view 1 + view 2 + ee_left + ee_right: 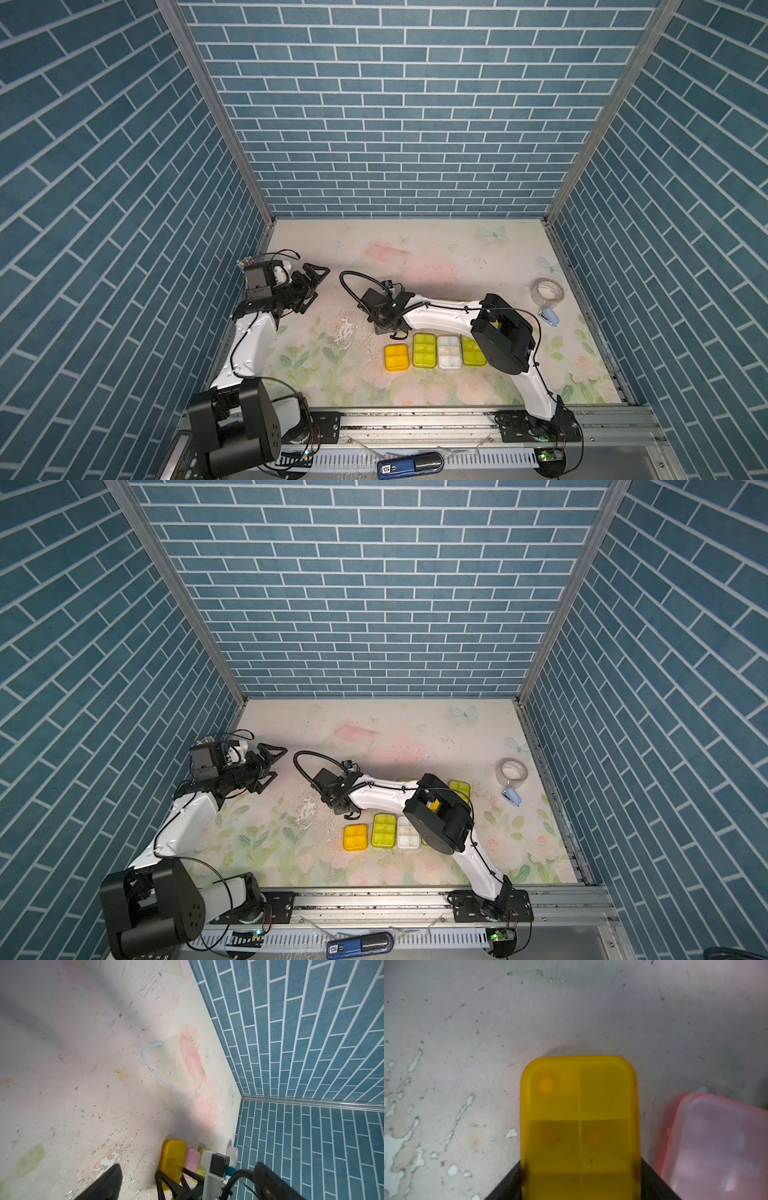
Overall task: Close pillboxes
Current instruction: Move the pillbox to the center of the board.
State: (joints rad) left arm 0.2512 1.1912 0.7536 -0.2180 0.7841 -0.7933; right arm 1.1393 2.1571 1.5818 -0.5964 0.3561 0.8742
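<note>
Right wrist view: the amber-lidded pillbox [579,1118], lid down, fills the lower middle of the frame on the worn surface [467,1022]. It is pinched by its long sides between the black fingers of the right claw [580,1167]. A pink-lidded pillbox [716,1142] lies just beside it at lower right. In a top view, the left claw [318,287] hangs spread and empty at centre left.

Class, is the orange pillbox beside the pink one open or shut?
Shut: the orange pillbox has its lid flat, dividers showing through.
</note>
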